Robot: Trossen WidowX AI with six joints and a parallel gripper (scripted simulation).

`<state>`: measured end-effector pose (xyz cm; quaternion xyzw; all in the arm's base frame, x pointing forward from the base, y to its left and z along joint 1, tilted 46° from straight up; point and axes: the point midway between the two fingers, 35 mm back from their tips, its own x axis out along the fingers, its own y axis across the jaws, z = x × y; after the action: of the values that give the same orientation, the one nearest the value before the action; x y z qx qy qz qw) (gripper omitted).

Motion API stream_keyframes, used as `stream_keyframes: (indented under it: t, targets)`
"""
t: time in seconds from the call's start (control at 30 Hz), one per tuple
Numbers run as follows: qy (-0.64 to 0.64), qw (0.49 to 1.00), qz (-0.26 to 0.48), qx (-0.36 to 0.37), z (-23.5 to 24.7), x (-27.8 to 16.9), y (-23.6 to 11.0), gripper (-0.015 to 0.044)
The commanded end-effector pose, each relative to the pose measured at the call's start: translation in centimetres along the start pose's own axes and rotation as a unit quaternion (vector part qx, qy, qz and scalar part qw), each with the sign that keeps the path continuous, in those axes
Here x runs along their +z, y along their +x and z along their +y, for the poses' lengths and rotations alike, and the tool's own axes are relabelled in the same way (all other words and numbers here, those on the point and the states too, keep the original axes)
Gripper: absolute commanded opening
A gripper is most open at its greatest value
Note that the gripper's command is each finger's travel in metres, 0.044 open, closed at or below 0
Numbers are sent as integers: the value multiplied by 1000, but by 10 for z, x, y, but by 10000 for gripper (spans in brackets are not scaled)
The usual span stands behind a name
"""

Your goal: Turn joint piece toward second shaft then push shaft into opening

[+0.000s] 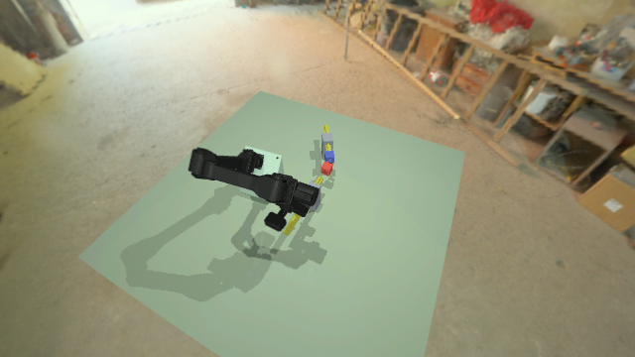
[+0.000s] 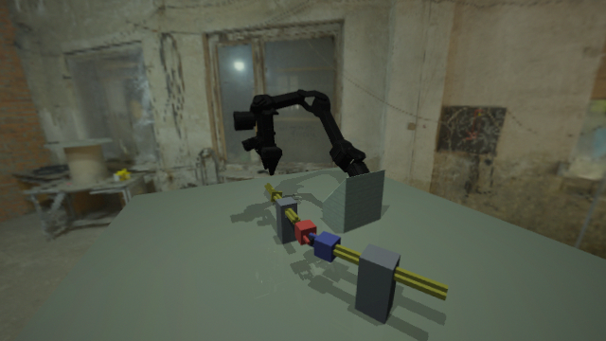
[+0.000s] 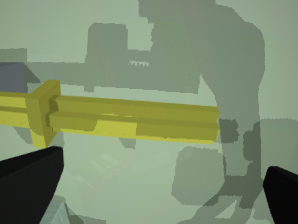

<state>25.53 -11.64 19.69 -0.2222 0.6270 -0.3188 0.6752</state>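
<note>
So the red joint piece (image 2: 305, 230) sits a bit left of center in the exterior view, right up against a blue cube (image 2: 327, 245) on the fixed yellow shaft (image 2: 421, 283), which runs off to the lower right through a tall grey block (image 2: 376, 280). On the other side of the red piece is the second shaft (image 2: 274, 191), also yellow, passing through a smaller grey block (image 2: 286, 219) and poking out toward the upper left behind it. From the top view the whole line-up sits near the middle of the frame, red piece (image 1: 326, 168) just below the blue cube (image 1: 329, 156), and the second shaft's free end (image 1: 293, 224) sticking out toward the lower left. The gripper (image 2: 271, 161) hangs above that free end, pointing down and not touching it as far as I can see. In the wrist view the second shaft (image 3: 133, 117) crosses the frame left to right with a little collar (image 3: 45, 112) near the left edge, and the two black fingers are way out at the bottom corners, so the pincer is spread about as wide as it goes with nothing in it. Everything stands on a pale green mat (image 1: 377, 258), with the arm's pale base box (image 2: 356, 201) just right of center in the exterior view.
</note>
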Motion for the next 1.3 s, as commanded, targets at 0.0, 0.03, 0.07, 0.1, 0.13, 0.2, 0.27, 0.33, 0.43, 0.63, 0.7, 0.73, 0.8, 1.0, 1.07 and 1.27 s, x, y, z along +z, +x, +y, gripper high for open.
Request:
stream_keyframes:
  t: [0.0, 0.03, 0.07, 0.1, 0.13, 0.2, 0.27, 0.33, 0.43, 0.63, 0.7, 0.73, 0.8, 1.0, 1.07, 1.27]
  targets:
    - [-16, 1000, -4, -8, -8, -1, -4, 440]
    - [-16, 1000, -4, -8, -8, -1, -4, 440]
    - [-14, 1000, -4, -8, -8, -1, -3, 440]
    - [-5, 1000, -5, -7, -8, -1, -3, 440]
    - [9, 1000, -6, -7, -8, -1, -1, 440]
    - [44, 999, -9, -4, -7, 0, 2, 440]
    - [78, 997, -12, -2, -7, 0, 6, 440]
    - [112, 994, -15, 0, -7, 0, 9, 440]
    - [163, 986, -20, 4, -7, 0, 14, 440]
    - [263, 964, -29, 12, -6, 0, 24, 440]
    - [296, 954, -32, 14, -6, 0, 28, 440]
    - [313, 949, -33, 16, -6, 0, 29, 440]
    - [345, 938, -36, 18, -7, -1, 32, 440]
    - [439, 897, -45, 27, -7, -1, 42, 440]
    - [469, 882, -47, 30, -7, -1, 45, 440]
    - [556, 829, -55, 39, -9, -2, 54, 440]
